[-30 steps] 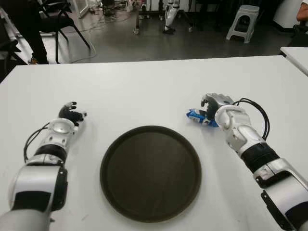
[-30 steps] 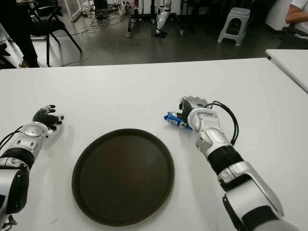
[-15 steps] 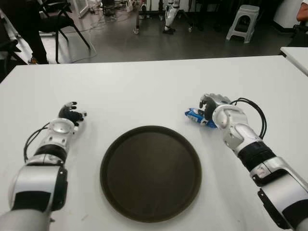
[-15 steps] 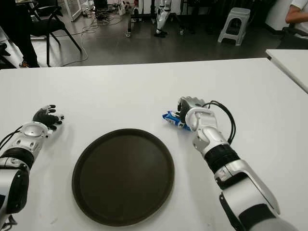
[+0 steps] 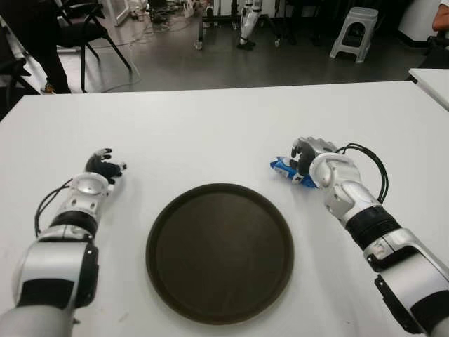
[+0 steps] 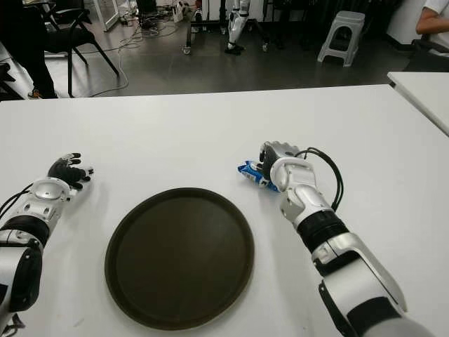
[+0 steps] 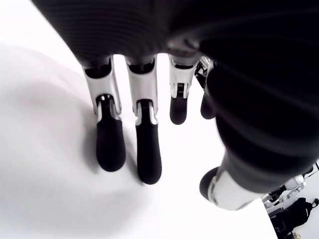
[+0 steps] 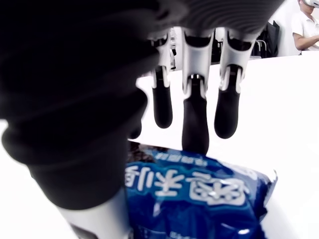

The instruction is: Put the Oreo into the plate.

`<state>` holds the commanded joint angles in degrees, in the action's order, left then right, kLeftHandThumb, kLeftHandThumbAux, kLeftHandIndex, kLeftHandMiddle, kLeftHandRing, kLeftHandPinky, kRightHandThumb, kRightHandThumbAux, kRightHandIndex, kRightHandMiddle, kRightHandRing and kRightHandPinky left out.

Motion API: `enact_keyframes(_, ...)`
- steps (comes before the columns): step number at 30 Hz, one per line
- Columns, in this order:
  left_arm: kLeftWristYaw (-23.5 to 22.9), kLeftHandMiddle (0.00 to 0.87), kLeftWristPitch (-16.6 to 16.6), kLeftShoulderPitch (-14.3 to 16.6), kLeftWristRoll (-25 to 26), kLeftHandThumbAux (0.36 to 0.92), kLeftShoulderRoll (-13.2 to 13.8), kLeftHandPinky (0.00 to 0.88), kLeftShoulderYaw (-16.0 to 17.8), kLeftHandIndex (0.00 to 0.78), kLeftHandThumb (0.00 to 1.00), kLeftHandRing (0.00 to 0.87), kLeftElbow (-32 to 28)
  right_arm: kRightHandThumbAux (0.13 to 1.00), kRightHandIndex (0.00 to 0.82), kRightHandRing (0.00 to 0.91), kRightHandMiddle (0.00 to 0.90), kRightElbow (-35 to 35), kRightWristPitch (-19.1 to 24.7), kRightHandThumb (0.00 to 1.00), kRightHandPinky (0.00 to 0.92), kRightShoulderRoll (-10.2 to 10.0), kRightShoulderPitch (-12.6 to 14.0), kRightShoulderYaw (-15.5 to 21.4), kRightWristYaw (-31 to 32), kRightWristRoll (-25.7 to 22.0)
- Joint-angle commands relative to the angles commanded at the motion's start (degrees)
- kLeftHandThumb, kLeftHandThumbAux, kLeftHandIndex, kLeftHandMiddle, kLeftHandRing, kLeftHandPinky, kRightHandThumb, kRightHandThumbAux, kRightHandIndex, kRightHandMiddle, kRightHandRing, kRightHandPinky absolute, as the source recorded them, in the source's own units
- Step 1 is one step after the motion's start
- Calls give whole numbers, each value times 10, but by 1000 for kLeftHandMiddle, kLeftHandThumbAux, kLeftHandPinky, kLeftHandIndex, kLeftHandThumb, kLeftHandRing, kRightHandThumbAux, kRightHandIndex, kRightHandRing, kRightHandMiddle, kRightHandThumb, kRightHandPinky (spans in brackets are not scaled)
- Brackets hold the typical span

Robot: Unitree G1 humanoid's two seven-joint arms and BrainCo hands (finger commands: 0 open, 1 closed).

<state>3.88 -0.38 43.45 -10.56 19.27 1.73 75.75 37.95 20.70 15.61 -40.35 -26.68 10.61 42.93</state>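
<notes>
The Oreo [image 5: 286,170] is a small blue packet lying on the white table [image 5: 210,133], just right of the far rim of the round dark plate [image 5: 219,253], which has nothing on it. My right hand [image 5: 302,154] sits over the packet's right end. In the right wrist view the packet [image 8: 199,199] lies under the palm, the fingers [image 8: 194,124] reach past its far edge, uncurled, and the thumb stands beside it. My left hand [image 5: 104,166] shows left of the plate, its fingers [image 7: 142,154] relaxed with nothing in them.
Beyond the table's far edge is grey floor with chairs [image 5: 84,35], a white stool [image 5: 354,31] and a standing person's legs [image 5: 38,42]. The corner of a second white table [image 5: 431,81] shows at the far right.
My right hand has shifted a little to the left over the packet, and the packet has nudged slightly with it. The left hand and the plate have not moved.
</notes>
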Motion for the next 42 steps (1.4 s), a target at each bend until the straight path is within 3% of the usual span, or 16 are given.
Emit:
enact_keyframes(15,-3,98,3,0,-4,797,2,154,-7,69,187,131,0,966,441,727,703,20,-4,0,738,-4,-5,-3,0,-3)
enact_keyframes(22,-1,106,-2,-1,-4,808,2,150,-11,79,166,133,-1,956,493,752,732,77,-32,0,755,-14,-15,-3,-29,-9)
enact_keyframes(26,1,111,-2,-2,-2,786,2,143,-8,92,192,135,-2,946,518,746,729,110,-38,0,750,-21,-26,-6,-37,-12)
enact_keyframes(33,5,117,0,-1,1,783,2,144,-5,104,268,138,0,933,455,737,713,175,-53,0,749,-34,-47,-11,-51,-16)
enact_keyframes(42,6,123,0,-3,-1,765,2,148,-7,91,249,144,-1,911,408,680,660,257,-61,0,673,-56,-74,-8,-68,-27)
